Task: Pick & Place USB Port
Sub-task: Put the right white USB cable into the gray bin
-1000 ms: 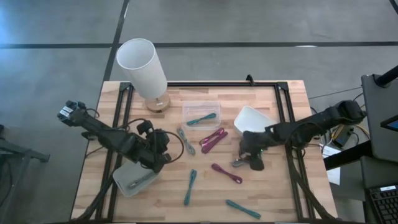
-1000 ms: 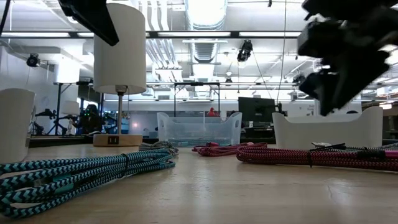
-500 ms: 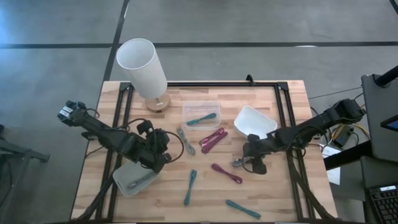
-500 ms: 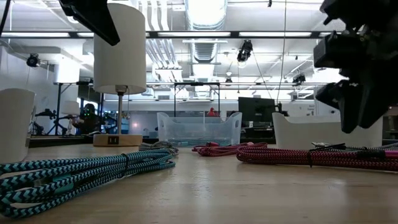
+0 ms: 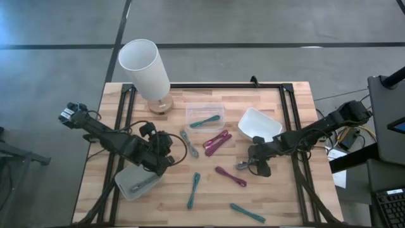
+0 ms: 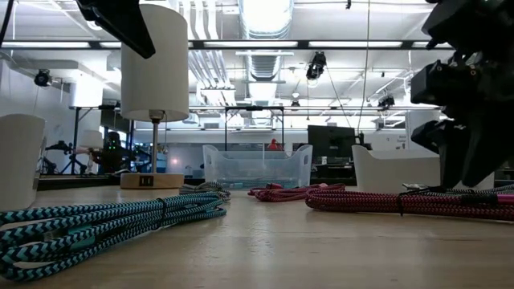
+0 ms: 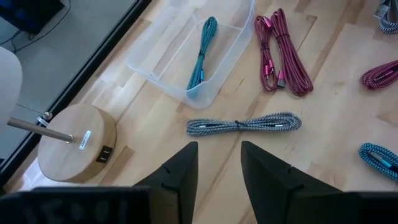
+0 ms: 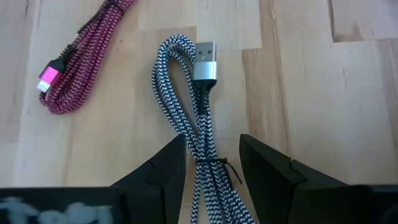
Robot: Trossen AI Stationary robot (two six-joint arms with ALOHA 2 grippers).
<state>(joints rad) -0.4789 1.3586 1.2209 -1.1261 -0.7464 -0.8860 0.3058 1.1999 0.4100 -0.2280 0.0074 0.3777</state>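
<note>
Overhead, right gripper [image 5: 253, 166] sits low at the table's right-centre, over a grey bundle that the arm mostly hides there. Right wrist view fills that in: a black-and-white braided cable [image 8: 189, 118], folded and tied, silver USB plug [image 8: 204, 61] bare at its end, lying flat on the wood with the two dark fingers [image 8: 155, 171] spread either side of it, not touching, jaws released. A magenta cable [image 8: 78, 59] lies just beside it. Low view gives only the gripper's dark bulk [image 6: 466, 120] hanging near the white bin [image 6: 397, 167], above a magenta bundle [image 6: 377, 201]. Left gripper [image 5: 163, 158] waits left of centre, over the edge of a white tray [image 5: 136, 180] holding one cable; its wrist view shows its fingers [image 7: 180, 174] parted and empty, with a second black-and-white cable [image 7: 244, 124] ahead, a teal cable [image 7: 202, 53] inside a clear bin [image 7: 158, 59], two magenta cables [image 7: 280, 50] beyond, and the lamp's wooden base [image 7: 74, 140] with sockets in its side. Label on that base too small to read; no other writing legible. Overhead also shows the lamp [image 5: 144, 66], more teal cables [image 5: 193, 190] near the front edge, and the white bin [image 5: 258, 123] near the right gripper.
</note>
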